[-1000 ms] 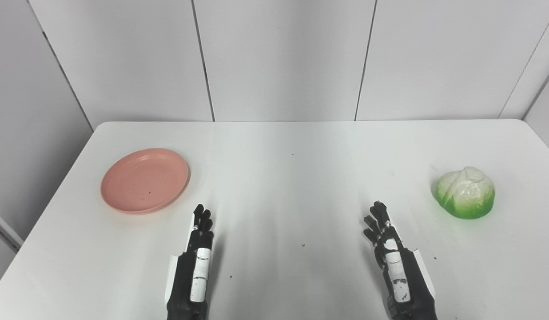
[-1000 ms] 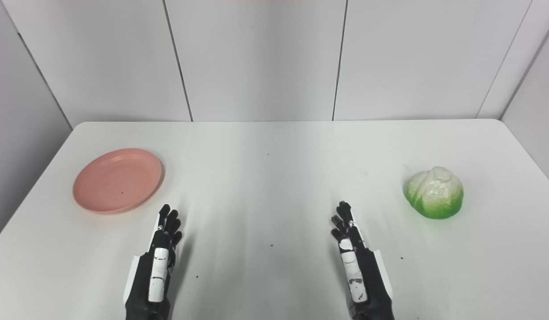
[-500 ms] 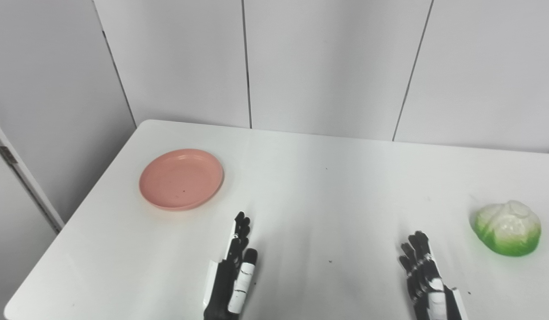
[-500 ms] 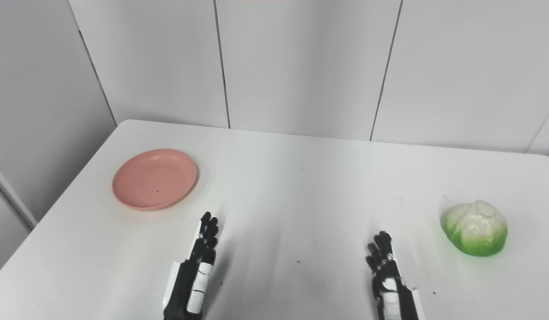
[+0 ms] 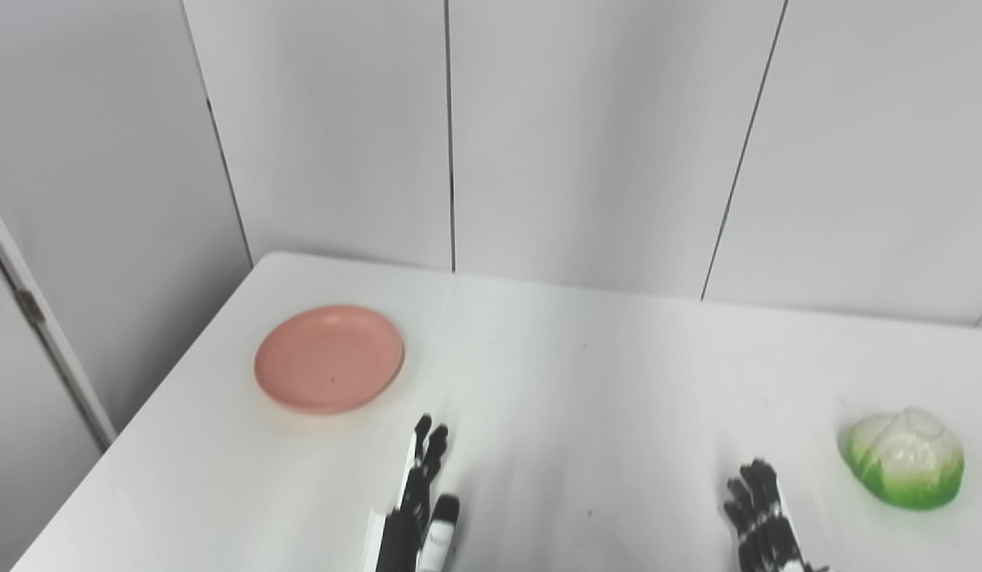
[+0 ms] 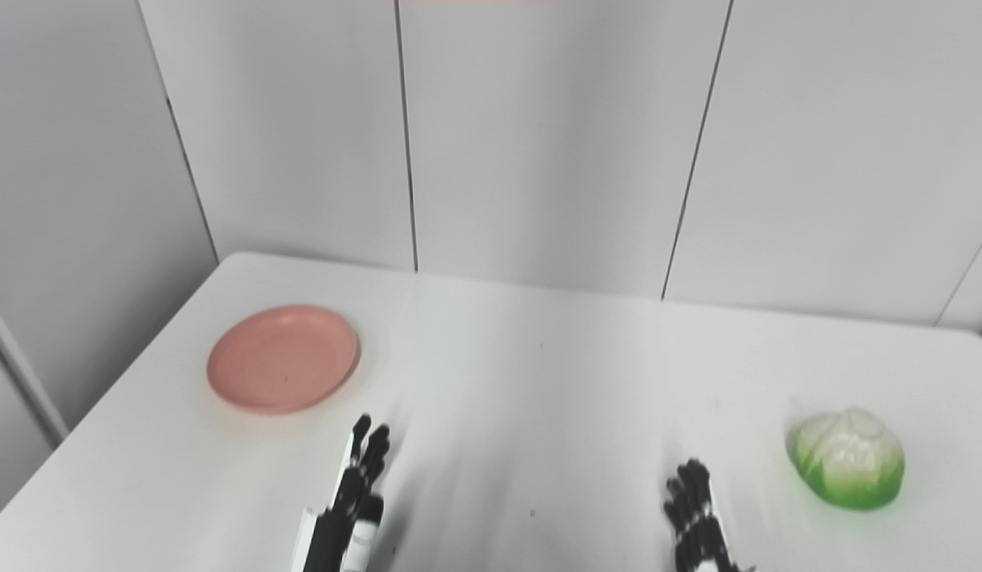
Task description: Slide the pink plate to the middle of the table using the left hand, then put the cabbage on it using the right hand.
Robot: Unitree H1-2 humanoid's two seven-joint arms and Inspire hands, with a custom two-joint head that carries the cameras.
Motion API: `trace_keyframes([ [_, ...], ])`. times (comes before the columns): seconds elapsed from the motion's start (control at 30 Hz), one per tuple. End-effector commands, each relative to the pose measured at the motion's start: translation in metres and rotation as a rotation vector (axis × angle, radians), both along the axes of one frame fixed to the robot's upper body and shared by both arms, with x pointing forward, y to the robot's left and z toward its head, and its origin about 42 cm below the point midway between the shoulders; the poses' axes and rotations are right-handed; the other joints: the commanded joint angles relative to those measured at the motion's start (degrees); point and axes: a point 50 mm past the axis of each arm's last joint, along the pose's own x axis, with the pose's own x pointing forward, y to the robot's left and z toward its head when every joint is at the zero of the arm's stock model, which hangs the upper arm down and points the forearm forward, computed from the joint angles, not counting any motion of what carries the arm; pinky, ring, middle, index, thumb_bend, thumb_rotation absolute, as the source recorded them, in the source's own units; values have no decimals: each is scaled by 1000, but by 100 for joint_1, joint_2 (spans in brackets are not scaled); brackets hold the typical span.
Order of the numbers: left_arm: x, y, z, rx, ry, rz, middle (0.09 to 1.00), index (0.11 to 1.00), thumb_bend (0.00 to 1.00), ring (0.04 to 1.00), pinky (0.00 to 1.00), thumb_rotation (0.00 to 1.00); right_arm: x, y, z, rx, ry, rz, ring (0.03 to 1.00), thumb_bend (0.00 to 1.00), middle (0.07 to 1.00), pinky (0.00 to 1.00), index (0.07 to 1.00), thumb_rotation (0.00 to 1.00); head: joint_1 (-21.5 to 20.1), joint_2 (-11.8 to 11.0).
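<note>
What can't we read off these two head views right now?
- Right hand: palm and wrist cut off by bottom edge, both views.
- Left hand: lower part cut off; contact with table unclear.
- Cabbage: far side hidden.
- Pink plate: dark speck too small to identify.

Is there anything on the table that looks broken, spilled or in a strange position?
Nothing stands out. The pink plate lies flat and empty, the cabbage sits whole, and both hands touch neither.

One plate (image 5: 329, 359) ahead of the left hand (image 5: 418, 508), one cabbage (image 5: 904, 469) (beside the right hand (image 6: 697, 520)), one table (image 5: 602, 381).
</note>
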Motion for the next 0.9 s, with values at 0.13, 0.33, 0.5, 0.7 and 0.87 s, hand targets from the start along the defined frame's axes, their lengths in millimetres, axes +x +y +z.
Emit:
trace_keyframes([
  [0.13, -15, 9, -21, 15, 101, -6, 961, 1000, 771, 963, 967, 983, -25, -17, -36, -40, 158, -25, 988, 855, 1000, 1000, 999, 1000, -188, 35],
  [0.33, -17, 15, -17, 22, 96, -4, 974, 1000, 784, 975, 981, 998, -27, -11, -33, -48, 151, -26, 973, 845, 988, 991, 989, 1000, -327, 166],
  [0.5, -14, 24, -5, -11, 72, -10, 994, 1000, 790, 997, 1000, 988, -27, -2, -25, -50, 147, -27, 965, 841, 984, 972, 988, 1000, -525, 410],
  [0.7, 0, 31, 25, -114, 27, 6, 996, 1000, 822, 995, 1000, 963, -27, 4, -20, -56, 152, -30, 959, 842, 978, 961, 979, 1000, -594, 538],
  [0.87, 16, 33, 59, -160, -29, -32, 998, 1000, 836, 999, 1000, 961, -27, 9, -16, -55, 151, -30, 962, 842, 980, 966, 979, 1000, -628, 664],
])
